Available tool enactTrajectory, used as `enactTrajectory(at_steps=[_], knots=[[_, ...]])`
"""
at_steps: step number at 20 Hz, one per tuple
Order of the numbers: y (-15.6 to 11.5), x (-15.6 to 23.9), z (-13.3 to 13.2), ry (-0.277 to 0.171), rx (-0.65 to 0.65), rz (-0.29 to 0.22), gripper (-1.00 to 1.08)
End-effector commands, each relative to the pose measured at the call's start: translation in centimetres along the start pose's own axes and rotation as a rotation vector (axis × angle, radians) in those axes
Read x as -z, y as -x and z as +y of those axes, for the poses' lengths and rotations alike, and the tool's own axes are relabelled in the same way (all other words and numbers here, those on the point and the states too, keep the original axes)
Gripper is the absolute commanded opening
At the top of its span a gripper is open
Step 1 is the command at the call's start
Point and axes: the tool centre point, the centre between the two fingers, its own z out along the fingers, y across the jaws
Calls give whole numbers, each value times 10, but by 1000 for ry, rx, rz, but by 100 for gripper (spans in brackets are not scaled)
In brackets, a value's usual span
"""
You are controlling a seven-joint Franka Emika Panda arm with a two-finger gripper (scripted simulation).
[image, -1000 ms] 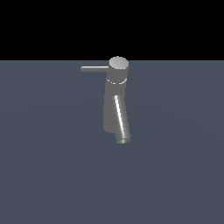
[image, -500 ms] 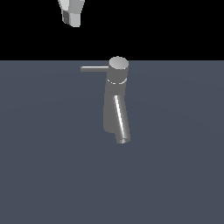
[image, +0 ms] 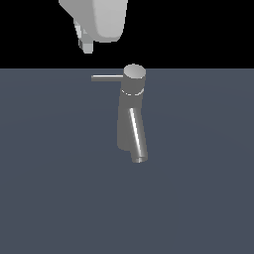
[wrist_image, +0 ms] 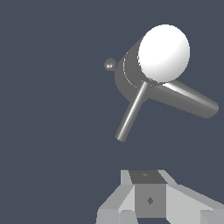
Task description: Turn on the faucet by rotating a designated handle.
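Below the claw (image: 87,44), apart, projects the handle (image: 106,78).

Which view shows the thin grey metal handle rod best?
The wrist view: the thin grey metal handle rod runs full length from the cap to its free tip against bare floor. The exterior view shows it side-on, short and thin.

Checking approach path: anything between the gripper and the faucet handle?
Nothing. In the exterior view the gripper hangs above the handle with bare space between; the wrist view shows the same gap.
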Motion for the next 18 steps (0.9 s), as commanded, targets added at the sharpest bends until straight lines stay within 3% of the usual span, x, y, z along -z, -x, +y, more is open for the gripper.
enactTrajectory(at_steps=[1,18], knots=[[-4,-10,-6,-20,-57,19,-100],[-39,-61,-38,-123,-353,121,-100]])
